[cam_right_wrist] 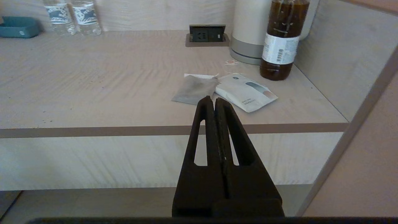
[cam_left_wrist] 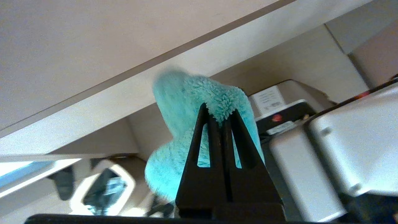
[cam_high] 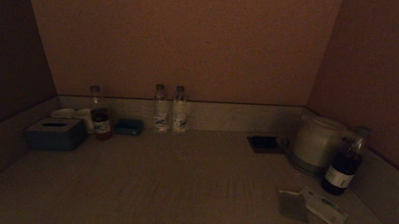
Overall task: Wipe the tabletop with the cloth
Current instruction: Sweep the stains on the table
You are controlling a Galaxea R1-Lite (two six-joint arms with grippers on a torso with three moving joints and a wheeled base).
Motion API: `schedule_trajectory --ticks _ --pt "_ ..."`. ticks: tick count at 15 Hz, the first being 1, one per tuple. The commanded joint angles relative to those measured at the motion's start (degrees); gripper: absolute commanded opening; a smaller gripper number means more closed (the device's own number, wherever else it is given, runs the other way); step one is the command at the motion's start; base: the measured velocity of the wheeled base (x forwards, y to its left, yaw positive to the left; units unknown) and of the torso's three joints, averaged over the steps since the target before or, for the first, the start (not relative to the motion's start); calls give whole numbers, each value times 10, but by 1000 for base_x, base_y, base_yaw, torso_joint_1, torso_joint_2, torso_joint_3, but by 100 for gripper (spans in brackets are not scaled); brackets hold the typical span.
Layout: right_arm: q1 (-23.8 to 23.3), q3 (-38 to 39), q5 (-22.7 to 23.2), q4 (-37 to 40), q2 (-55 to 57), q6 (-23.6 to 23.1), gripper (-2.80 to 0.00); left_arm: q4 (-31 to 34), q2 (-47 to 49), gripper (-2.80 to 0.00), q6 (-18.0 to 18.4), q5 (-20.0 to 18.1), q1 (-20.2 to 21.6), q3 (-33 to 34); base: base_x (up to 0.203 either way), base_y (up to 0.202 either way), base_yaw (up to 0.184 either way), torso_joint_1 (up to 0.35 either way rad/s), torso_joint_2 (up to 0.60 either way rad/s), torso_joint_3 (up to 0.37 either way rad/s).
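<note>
The teal-green cloth [cam_left_wrist: 183,102] shows only in the left wrist view, pinched between the black fingers of my left gripper [cam_left_wrist: 220,112], which is shut on it below the table's front edge; the fabric bulges and hangs past the fingertips. The tabletop [cam_high: 181,180] is a wide grey-beige wood-grain surface, also seen from the right wrist [cam_right_wrist: 102,81]. My right gripper [cam_right_wrist: 213,100] is shut with nothing in it, hanging in front of the table's front edge near the right end. Neither gripper appears in the head view.
A grey tissue box [cam_high: 55,133], cups, a dark-liquid bottle [cam_high: 100,114], a teal tray [cam_high: 129,126] and two water bottles [cam_high: 170,110] line the back left. A socket panel [cam_high: 265,143], kettle [cam_high: 317,143], dark bottle [cam_high: 345,162], grey sachet [cam_high: 292,205] and white packet [cam_high: 325,208] sit right.
</note>
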Motion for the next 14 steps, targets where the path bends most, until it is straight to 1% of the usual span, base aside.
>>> schedule_trajectory --ticks 1,2,3,4,6,9,12,14 --pt "0 0 0 0 0 0 -280 38 -73 -280 7 3 10 -13 0 0 0 0 0 0" --pt "0 0 0 0 0 0 -280 31 -74 -280 7 6 18 -29 0 0 0 0 0 0" --pt "0 0 0 0 0 0 -280 1 -74 -280 11 12 31 -43 0 0 0 0 0 0" --pt "0 0 0 0 0 0 -280 -42 -71 -280 26 23 47 -47 0 0 0 0 0 0" --pt "0 0 0 0 0 0 -280 -80 -52 -280 57 45 91 -47 0 0 0 0 0 0" --pt "0 0 0 0 0 0 -280 -137 -14 -280 63 95 175 -56 0 0 0 0 0 0" --pt "0 0 0 0 0 0 -280 -192 3 -280 64 139 266 -64 0 0 0 0 0 0" --pt "0 0 0 0 0 0 -280 -203 1 -280 63 154 308 -61 0 0 0 0 0 0"
